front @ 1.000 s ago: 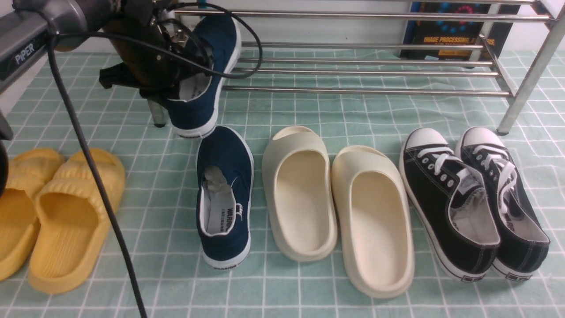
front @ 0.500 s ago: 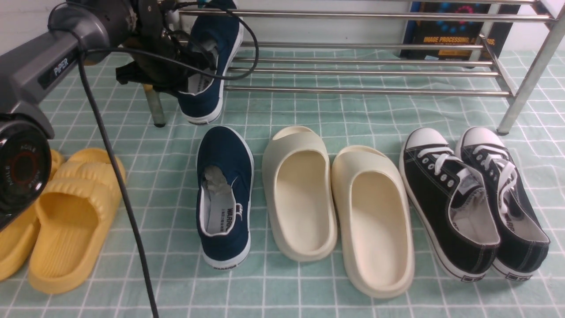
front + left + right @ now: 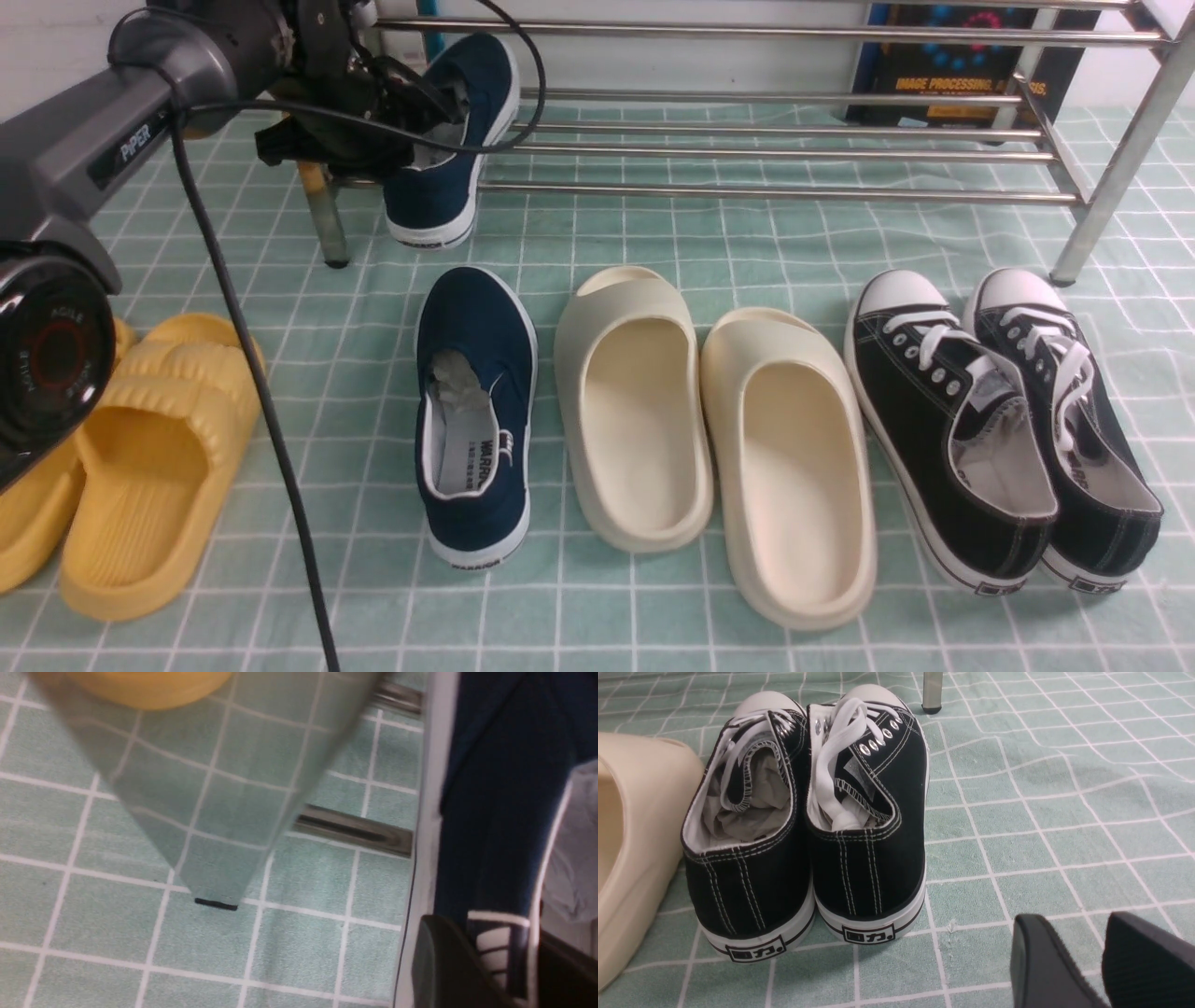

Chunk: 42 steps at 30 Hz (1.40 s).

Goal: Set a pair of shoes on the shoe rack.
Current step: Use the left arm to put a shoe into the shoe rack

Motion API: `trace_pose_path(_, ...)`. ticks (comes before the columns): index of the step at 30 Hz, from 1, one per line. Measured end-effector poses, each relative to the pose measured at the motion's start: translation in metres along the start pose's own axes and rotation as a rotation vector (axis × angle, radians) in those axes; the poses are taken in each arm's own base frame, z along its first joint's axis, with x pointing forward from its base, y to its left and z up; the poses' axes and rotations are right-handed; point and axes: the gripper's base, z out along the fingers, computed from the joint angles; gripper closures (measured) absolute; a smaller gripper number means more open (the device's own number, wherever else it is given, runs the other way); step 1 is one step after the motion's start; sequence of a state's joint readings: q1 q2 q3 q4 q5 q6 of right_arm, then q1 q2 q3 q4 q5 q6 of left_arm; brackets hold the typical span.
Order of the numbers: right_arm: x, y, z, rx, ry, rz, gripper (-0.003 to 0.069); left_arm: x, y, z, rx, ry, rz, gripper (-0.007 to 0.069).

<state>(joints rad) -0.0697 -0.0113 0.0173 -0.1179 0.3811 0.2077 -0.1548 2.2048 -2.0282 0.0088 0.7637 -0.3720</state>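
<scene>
Green-and-white checked cloth (image 3: 653,243) covers the tabletop, white wall behind.

Left jaws: two dark fingers (image 3: 444,961) straddle the left side wall of one navy shoe (image 3: 448,140), one outside, one inside the opening. Cannot tell if they are clamped or loose; cables hide them in the front view.

That navy shoe lies on the lower bars of the shoe rack (image 3: 766,192), at its left end. Toe points to the back. Heel overhangs the front bar, white sole clear of the cloth, just beside the rusty left leg (image 3: 327,224).

Left arm (image 3: 103,159) reaches in from the near left, black cable (image 3: 252,373) hanging down from it.

Second navy shoe (image 3: 476,411) is flat on the cloth in front of the rack, toe toward it, grey paper stuffing inside, not touched.

Right jaws: fingers (image 3: 1045,961) slightly parted, cloth visible between the tips, nothing held. They hang low over the cloth near the heels of the black lace-up sneakers (image 3: 952,439), apart from them.

Other items in the row:
- Cream slides (image 3: 635,411) sit between the second navy shoe and the black sneakers.
- Yellow slides (image 3: 149,467) are at far left.

Dark book (image 3: 962,65) stands behind the rack at right.
</scene>
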Motion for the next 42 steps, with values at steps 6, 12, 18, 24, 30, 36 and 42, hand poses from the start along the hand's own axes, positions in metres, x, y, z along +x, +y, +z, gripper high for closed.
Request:
trace_pose_path(6, 0.0, 0.0, 0.0, 0.0, 0.0, 0.0, 0.0419, -0.003, -0.001, -0.006, -0.001, -0.013, 0.01, 0.0332)
trace_pose_path(12, 0.0, 0.0, 0.0, 0.0, 0.0, 0.0, 0.0419, -0.019, -0.004, -0.064, -0.017, -0.046, 0.063, 0.0325)
trace_pose_path(18, 0.0, 0.0, 0.0, 0.0, 0.0, 0.0, 0.0419, -0.019, -0.003, -0.117, -0.047, 0.02, 0.129, 0.043)
trace_pose_path(24, 0.0, 0.0, 0.0, 0.0, 0.0, 0.0, 0.0419, 0.001, 0.0, -0.098, -0.035, 0.142, 0.165, 0.0619)
trace_pose_path(30, 0.0, 0.0, 0.0, 0.0, 0.0, 0.0, 0.0419, 0.034, 0.007, -0.036, -0.013, 0.257, 0.133, 0.0638)
trace_pose_path(36, 0.0, 0.0, 0.0, 0.0, 0.0, 0.0, 0.0419, 0.036, 0.006, -0.014, 0.017, 0.203, 0.114, 0.0638)
trace_pose_path(42, 0.0, 0.0, 0.0, 0.0, 0.0, 0.0, 0.0419, 0.029, 0.004, -0.012, 0.035, 0.125, 0.113, 0.0638)
